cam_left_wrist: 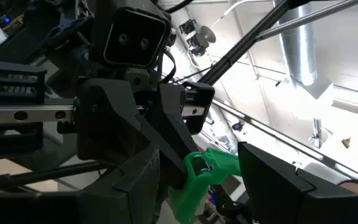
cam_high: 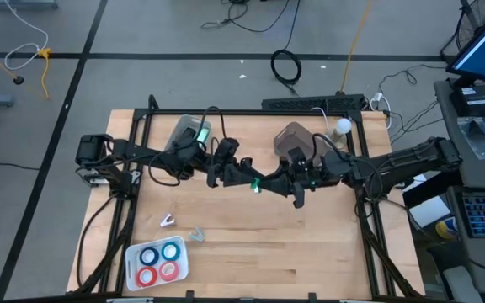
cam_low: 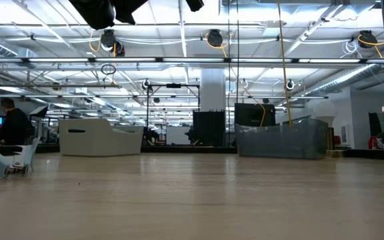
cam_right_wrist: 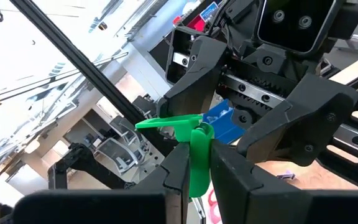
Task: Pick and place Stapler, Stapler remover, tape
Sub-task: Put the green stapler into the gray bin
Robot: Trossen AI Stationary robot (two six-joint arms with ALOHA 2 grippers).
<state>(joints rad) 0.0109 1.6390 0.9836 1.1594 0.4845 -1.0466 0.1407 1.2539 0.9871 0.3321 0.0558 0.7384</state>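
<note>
High over the table's middle my two grippers meet. My right gripper (cam_high: 271, 181) is shut on a small green hinged tool with a silver pin (cam_high: 258, 184), which I take for the stapler. My left gripper (cam_high: 244, 175) faces it, open, one finger on either side of the green tool (cam_left_wrist: 197, 180). I cannot tell whether it touches. On the table near the left lie a small white claw-shaped thing (cam_high: 168, 220), likely the stapler remover, and a small grey thing (cam_high: 197, 233). Two blue and two red rolls of tape (cam_high: 160, 261) lie flat in a white tray (cam_high: 133, 252). My right gripper pinches the green tool's body (cam_right_wrist: 197, 174) between its two fingers (cam_right_wrist: 176, 168). The fingers come level from the table's right side. The tool is lifted clear of the table, its body upright between the fingers. One green arm (cam_right_wrist: 163, 122) sticks out sideways above them.
A grey-green open bin, a brownish open bin and a white ball (cam_high: 342, 126) sit by the far edge. Black frame rails (cam_high: 133, 168) run along the table's left and right sides. Bare wood (cam_high: 293, 252) lies in the near right part.
</note>
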